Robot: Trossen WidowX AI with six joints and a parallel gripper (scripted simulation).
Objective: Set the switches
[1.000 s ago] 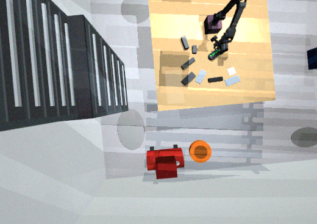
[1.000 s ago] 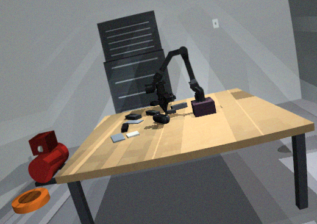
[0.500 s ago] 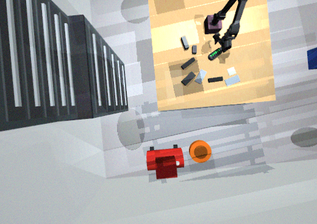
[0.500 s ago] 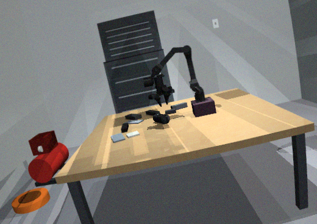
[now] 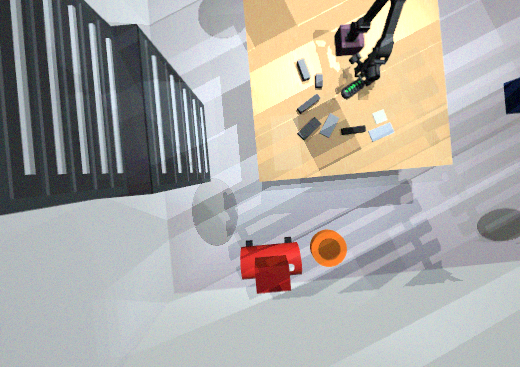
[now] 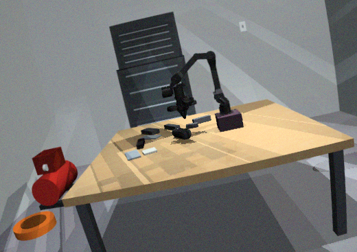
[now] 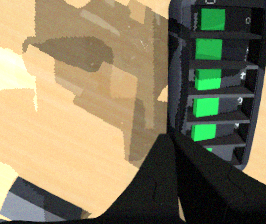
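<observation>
The dark grey controller unit [image 5: 352,89] [image 6: 181,133] [image 7: 177,95] sits on the bench [image 5: 415,127] [image 6: 240,149] [image 7: 74,130] with its switch side up, so its label is hidden. In the wrist view its rocker switches form a column with green ends on the left; the lowest is mostly covered by a finger. Which end of each is pressed down is hard to tell, and the printed numbers are blurred. My gripper [image 6: 184,117] [image 7: 169,143] is shut and empty. Its tips are a little above the unit, appearing over its left long edge near the lower end in the wrist view.
Dark blocks [image 5: 303,70] [image 5: 319,81] [image 5: 308,104] [image 5: 309,128], a grey plate [image 5: 329,125], a black bar [image 5: 353,130], a white square [image 5: 380,116] and a pale blue plate [image 5: 381,132] lie around the unit. The purple arm base [image 5: 345,47] [image 6: 229,121] stands behind.
</observation>
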